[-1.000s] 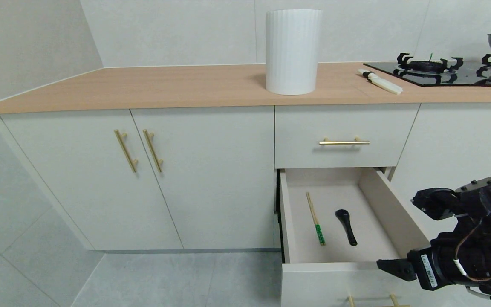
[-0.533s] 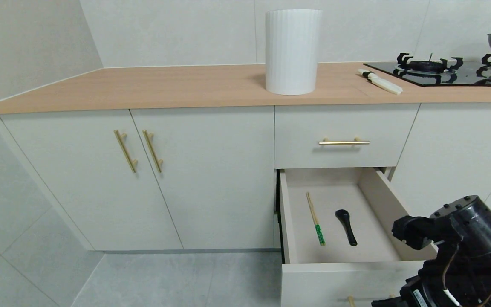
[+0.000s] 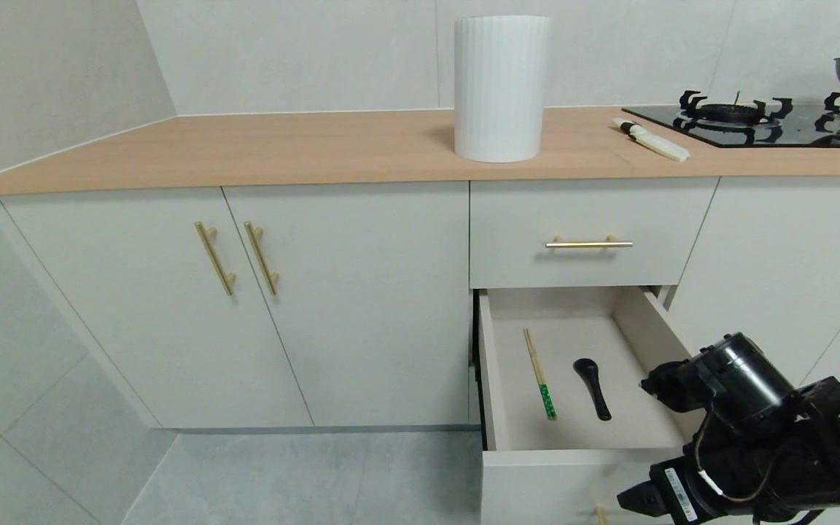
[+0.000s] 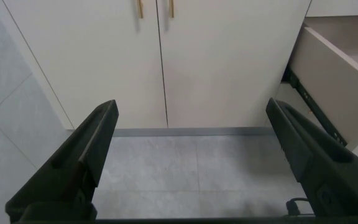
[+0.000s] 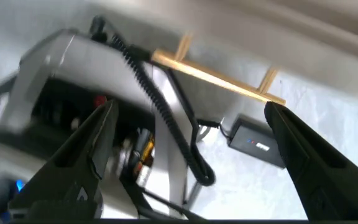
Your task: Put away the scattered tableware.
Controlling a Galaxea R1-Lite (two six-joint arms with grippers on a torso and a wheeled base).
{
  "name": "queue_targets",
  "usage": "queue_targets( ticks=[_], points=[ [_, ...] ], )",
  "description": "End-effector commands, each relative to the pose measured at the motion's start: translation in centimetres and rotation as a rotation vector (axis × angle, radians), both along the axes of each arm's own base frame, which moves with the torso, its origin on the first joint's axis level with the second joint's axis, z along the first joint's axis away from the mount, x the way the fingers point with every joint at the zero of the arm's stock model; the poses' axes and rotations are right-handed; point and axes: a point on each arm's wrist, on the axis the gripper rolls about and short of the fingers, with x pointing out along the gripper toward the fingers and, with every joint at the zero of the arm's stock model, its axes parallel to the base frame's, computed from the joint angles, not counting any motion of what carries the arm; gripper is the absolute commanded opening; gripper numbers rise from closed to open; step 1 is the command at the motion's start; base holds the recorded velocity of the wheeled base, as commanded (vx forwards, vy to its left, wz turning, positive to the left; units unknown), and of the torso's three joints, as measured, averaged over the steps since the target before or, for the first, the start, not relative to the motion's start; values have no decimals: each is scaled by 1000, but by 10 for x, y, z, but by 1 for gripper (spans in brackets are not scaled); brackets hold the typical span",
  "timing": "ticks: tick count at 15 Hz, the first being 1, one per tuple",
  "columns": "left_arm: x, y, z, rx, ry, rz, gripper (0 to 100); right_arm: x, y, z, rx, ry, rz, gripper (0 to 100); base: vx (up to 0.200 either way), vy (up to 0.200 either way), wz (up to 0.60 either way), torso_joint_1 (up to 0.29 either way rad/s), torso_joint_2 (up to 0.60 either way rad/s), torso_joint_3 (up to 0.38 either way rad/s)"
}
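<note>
The lower drawer [image 3: 494,379] is pulled out. On its floor lie a pair of chopsticks [image 3: 539,372] with green ends and a black spoon [image 3: 593,389], side by side. A pale utensil with a dark end [image 3: 651,139] lies on the wooden counter beside the hob. My right arm [image 3: 748,408] hangs low at the drawer's front right corner. In the right wrist view, my right gripper [image 5: 190,109] is open, facing the drawer's gold handle [image 5: 219,76] from above. My left gripper [image 4: 191,106] is open and holds nothing, low before the cabinet doors [image 4: 160,56].
A tall white ribbed cylinder [image 3: 499,87] stands on the counter [image 3: 281,149] above the drawers. The shut upper drawer has a gold handle [image 3: 588,243]. A black hob [image 3: 763,120] with a pan sits at the right. Grey floor tiles [image 3: 281,474] lie left of the open drawer.
My right arm has dropped and swung left, from beside the drawer's right wall to its front corner. Drawer, chopsticks and spoon have not moved.
</note>
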Motion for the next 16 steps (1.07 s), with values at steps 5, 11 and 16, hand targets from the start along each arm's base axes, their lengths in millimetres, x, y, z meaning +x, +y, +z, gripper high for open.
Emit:
queue_targets(
  ticks=[5, 11, 16],
  points=[
    [0, 0, 0, 0, 0, 0, 100, 27, 6, -24, -108, -31, -125, 100, 0, 0, 0, 0, 0, 0],
    [0, 0, 0, 0, 0, 0, 100, 39, 6, -26, -111, -115, -193, 100, 0, 0, 0, 0, 0, 0],
    [0, 0, 0, 0, 0, 0, 100, 61, 2, -26, -82, -228, -270, 100, 0, 0, 0, 0, 0, 0]
  ],
)
